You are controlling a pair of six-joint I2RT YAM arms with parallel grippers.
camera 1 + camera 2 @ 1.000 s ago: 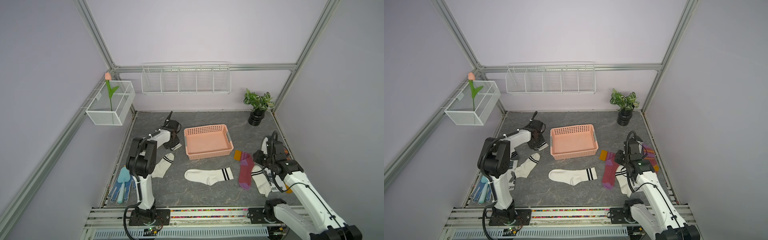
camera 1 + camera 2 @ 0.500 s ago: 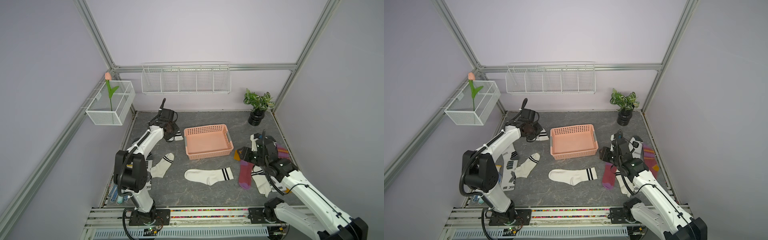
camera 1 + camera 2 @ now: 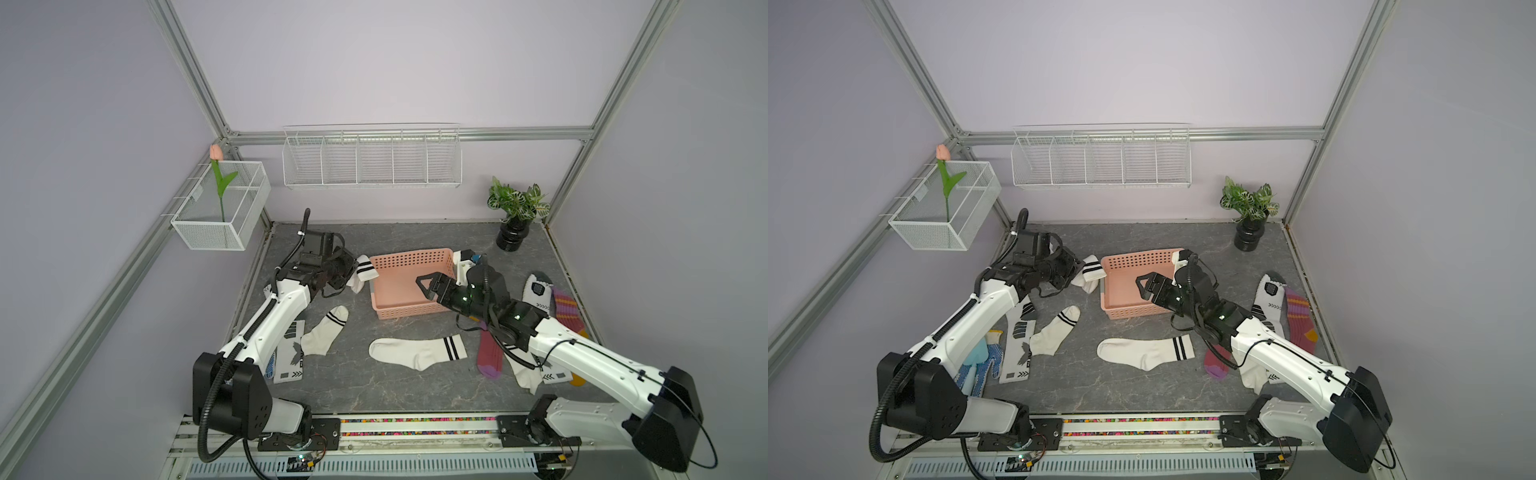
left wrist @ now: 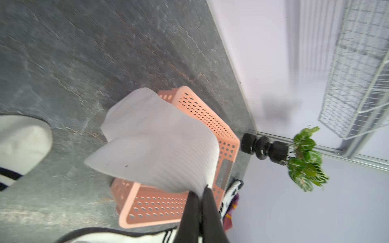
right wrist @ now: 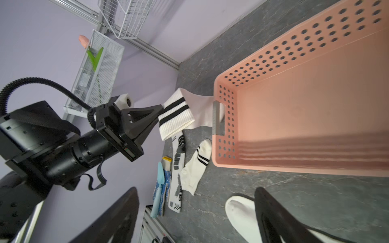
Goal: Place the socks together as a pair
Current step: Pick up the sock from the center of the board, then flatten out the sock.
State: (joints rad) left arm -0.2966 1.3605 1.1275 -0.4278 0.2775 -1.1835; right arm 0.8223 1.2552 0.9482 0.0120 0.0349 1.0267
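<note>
The left tool (image 3: 352, 272), low on the worktop (image 3: 395, 395) a second ago, now grips a white black-striped sock (image 3: 365, 269) by the cuff, lifted at the 9 o'clock end of the pink basket (image 3: 409, 311); the right tool (image 3: 432, 286) has left the maroon sock (image 3: 490, 358) and hangs over the basket, jaws spread wider, empty; a matching striped sock (image 3: 415, 353) lies at the basket's 6 o'clock.

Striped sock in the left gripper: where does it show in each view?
In a top view: sock just outside the pink basket's short end.
In a top view: same spot.
Left wrist: sock covering part of the basket.
Right wrist: sock beside the basket's handle slot.
Shared landmark: the basket.
</note>
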